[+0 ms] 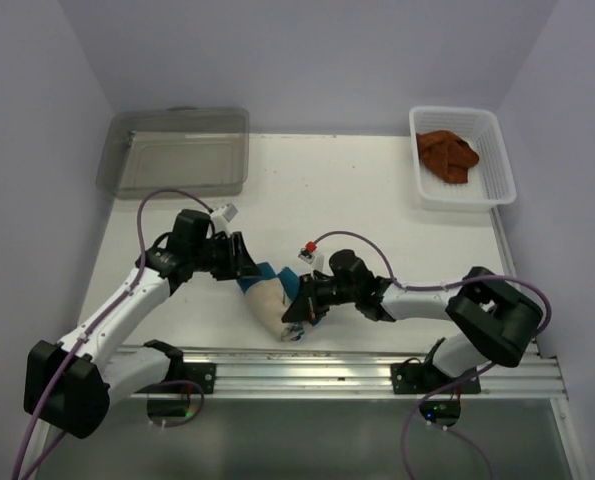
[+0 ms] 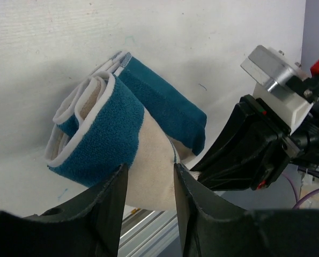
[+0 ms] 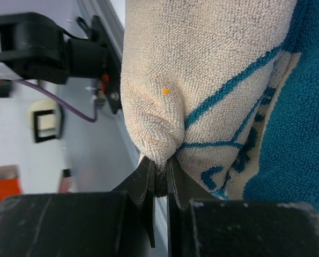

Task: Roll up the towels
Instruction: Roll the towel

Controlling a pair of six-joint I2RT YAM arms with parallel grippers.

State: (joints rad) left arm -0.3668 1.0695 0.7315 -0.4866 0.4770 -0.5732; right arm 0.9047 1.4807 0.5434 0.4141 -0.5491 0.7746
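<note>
The cream towel with blue edges (image 1: 270, 300) lies as a thick roll near the table's front edge, between both grippers. In the left wrist view its coiled end (image 2: 95, 128) shows blue bands, and my left gripper (image 2: 148, 174) has a finger on each side of the cream part, partly open. From the right, my right gripper (image 3: 162, 165) pinches a small fold of the cream towel (image 3: 202, 64) beside its blue print. The top view shows the left gripper (image 1: 247, 270) and right gripper (image 1: 295, 305) at opposite sides of the roll. The rust-brown towel (image 1: 447, 155) lies crumpled in the basket.
A white mesh basket (image 1: 489, 190) stands at the back right. A clear plastic bin (image 1: 177, 150) sits at the back left. The aluminium rail (image 1: 327, 365) runs along the near edge, just in front of the roll. The right arm's black wrist (image 2: 256, 155) is close to my left fingers.
</note>
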